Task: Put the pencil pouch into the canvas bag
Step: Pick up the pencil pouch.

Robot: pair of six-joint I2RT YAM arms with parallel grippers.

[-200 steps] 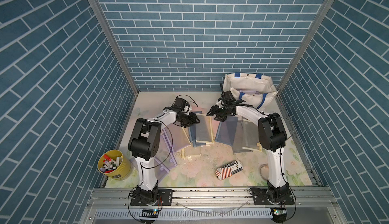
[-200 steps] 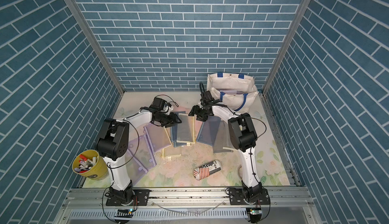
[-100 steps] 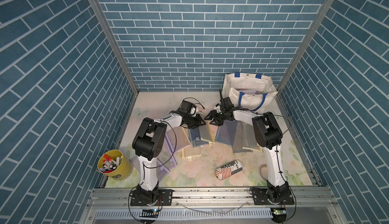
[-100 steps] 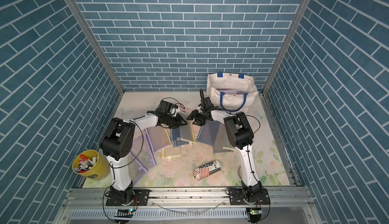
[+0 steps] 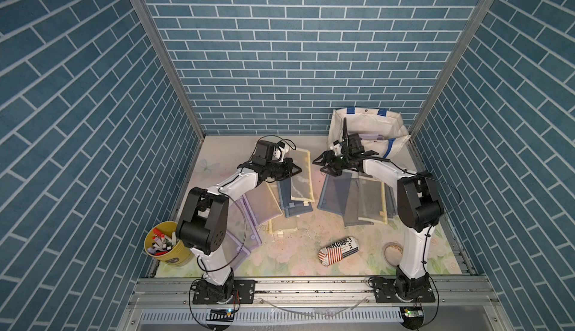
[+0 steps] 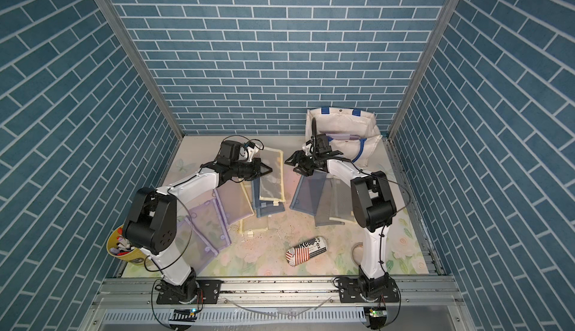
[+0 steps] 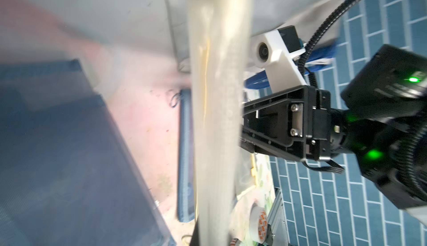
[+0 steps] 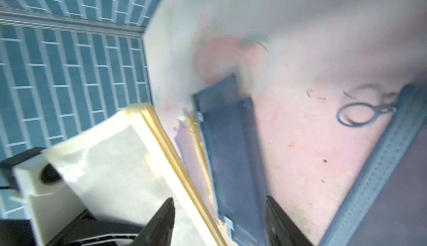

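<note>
Pencil pouch [image 5: 301,177] is pinched by one thin edge in the left claw [image 5: 295,170] (right claw [image 5: 320,166] stands apart, empty); it may slip out before the canvas bag [image 5: 367,121]

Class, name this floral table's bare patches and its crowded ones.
Bare: far left corner between brick back wall and left gripper, which pinches a cream-edged mesh pouch; near strip around the flag-printed cylindrical pouch. Crowded: flat mesh pouches heaped mid-table; off-white canvas bag fills far right.

A blurred cream-edged pouch [image 7: 217,117] crosses close to the lens. Behind it is the right arm [image 7: 381,122] with its white camera mount [image 7: 275,55]. A navy mesh pouch [image 7: 69,164] lies on the bench [image 7: 147,122].
</note>
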